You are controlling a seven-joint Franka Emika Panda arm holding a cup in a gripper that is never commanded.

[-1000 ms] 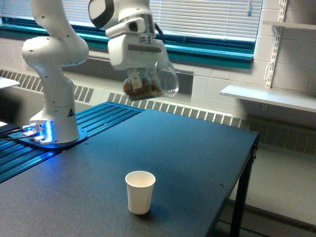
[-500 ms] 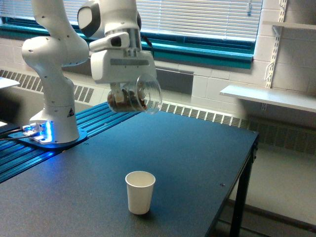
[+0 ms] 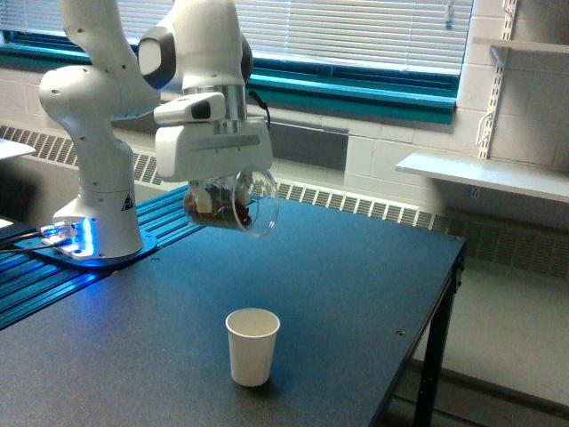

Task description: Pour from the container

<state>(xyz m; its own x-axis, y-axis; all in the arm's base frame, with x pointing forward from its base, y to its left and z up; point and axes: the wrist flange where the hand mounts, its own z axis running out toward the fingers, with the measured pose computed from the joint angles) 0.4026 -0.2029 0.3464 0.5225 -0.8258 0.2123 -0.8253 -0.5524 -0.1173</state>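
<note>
- Gripper closed on the container, fingers mostly hidden behind the white hand housing.
- Container: a clear tumbler, held in the air, tipped well onto its side, open mouth turned toward the exterior view's right and slightly downward.
- Brown and tan chunky bits seen through the clear wall, gathered at the base end on the exterior view's left; none visibly at the rim.
- Held well above the dark tabletop, touching nothing beneath it.
- Small off-white paper cup standing upright on the tabletop, near the front edge, below the tumbler and slightly toward the exterior view's right, well apart from it.
- White arm base mounted at the exterior view's left, a blue light glowing at its foot.
- Window blinds and a teal sill behind; a white wall shelf at the exterior view's right.
</note>
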